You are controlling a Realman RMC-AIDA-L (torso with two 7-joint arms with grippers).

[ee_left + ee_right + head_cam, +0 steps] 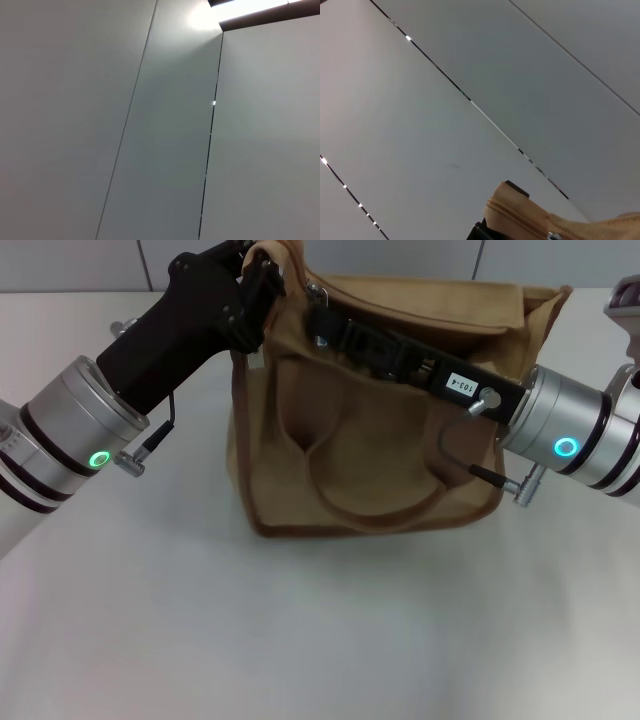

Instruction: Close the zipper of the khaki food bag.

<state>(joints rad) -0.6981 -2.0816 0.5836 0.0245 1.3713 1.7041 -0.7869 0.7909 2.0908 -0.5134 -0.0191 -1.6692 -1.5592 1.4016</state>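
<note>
Bag point(360, 440) sits mid-table point(300, 640), left gripper point(262, 285) clamping its top corner at 11 o'clock, right gripper point(325, 325) on the zipper point(515, 216), its grip hidden from view.

The left gripper point(262, 280) is raised at the upper left; the right gripper point(325, 322) reaches leftward, near it.

Khaki food bag point(350, 440) upright on table; zipper point(520, 220) tan.
</note>
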